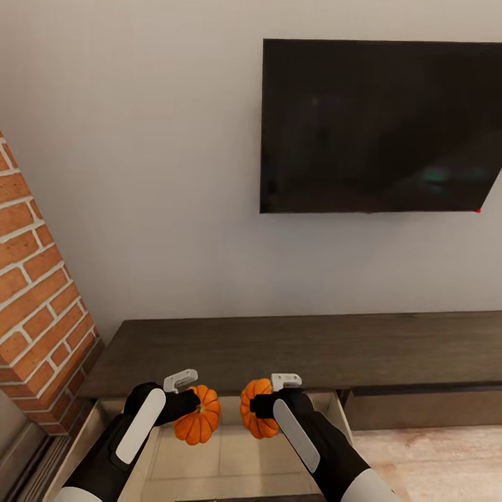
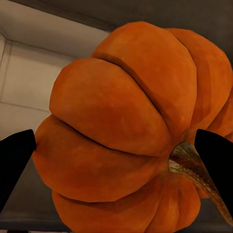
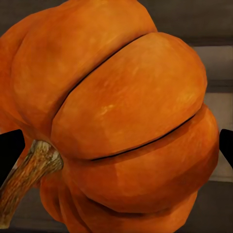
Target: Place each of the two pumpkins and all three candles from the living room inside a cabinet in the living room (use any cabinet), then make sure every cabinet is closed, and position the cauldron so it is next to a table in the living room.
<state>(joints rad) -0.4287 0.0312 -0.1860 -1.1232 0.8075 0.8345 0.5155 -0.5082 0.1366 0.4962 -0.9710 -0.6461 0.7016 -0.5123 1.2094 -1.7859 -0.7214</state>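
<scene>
Two ribbed orange pumpkins hang side by side above an open drawer [image 1: 209,457] with pale beige insides in the long dark-brown cabinet [image 1: 279,348]. My left gripper [image 1: 189,406] is shut on the left pumpkin [image 1: 198,415]; up close that pumpkin [image 2: 131,131] sits between the black fingers [image 2: 14,160], stem toward the camera. My right gripper [image 1: 259,406] is shut on the right pumpkin [image 1: 255,408]; its pumpkin [image 3: 121,121] shows a brown stem beside one finger [image 3: 9,150]. No candles are in sight.
A black TV [image 1: 380,125] hangs on the pale wall above the cabinet. A red brick column [image 1: 38,307] rises at the left, close to the drawer's left side. The right drawer front [image 1: 425,408] is closed, with wood floor [image 1: 432,464] below it.
</scene>
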